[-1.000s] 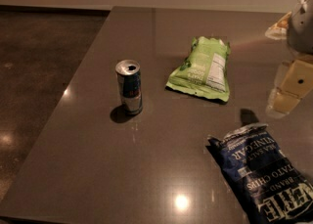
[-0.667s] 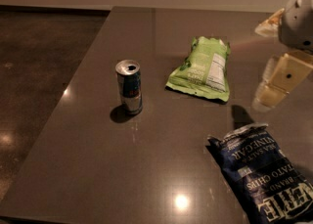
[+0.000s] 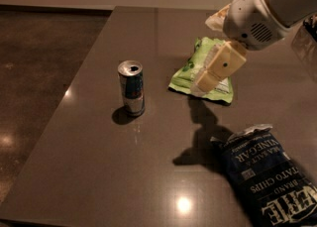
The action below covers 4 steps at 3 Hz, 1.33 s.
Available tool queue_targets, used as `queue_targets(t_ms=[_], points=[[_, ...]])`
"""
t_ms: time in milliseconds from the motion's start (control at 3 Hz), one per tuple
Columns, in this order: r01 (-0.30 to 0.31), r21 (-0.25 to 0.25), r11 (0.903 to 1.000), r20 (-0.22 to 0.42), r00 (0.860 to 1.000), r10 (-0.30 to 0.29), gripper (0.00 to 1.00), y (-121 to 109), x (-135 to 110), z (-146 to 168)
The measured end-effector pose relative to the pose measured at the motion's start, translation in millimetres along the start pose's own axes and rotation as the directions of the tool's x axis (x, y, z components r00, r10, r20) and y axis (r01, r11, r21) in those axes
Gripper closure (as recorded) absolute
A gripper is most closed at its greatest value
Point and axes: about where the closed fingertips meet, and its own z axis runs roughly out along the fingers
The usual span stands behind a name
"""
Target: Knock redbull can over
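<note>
Redbull can [image 3: 131, 88]: slim blue-and-silver metal, upright on dark grey worktop [image 3: 99, 171], well left of crumpled green snack bag [image 3: 185, 75].
Hand [image 3: 205, 52]: cream, two-finger, spread, empty, above green snack bag.

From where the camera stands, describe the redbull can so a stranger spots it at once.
Look at the dark table, left half. The redbull can stands there alone, left of the green bag that the open gripper hovers over. It is the only upright metal cylinder, blue and silver; the green bag and the dark blue bag lie flat.
</note>
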Motion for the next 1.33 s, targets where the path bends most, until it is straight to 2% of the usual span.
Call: queue_targets(t_ms=[333, 667, 1333], points=[[0.003, -0.058, 0.9983, 0.122, 0.992, 0.004, 0.00, 9.1, -43.7, 50.1], [0.008, -0.095, 0.9954, 0.167, 0.986, 0.008, 0.00, 19.6, -59.5, 84.1], [0.032, -0.107, 0.9938, 0.228, 0.974, -0.007, 0.00, 40.1, -85.3, 120.9]])
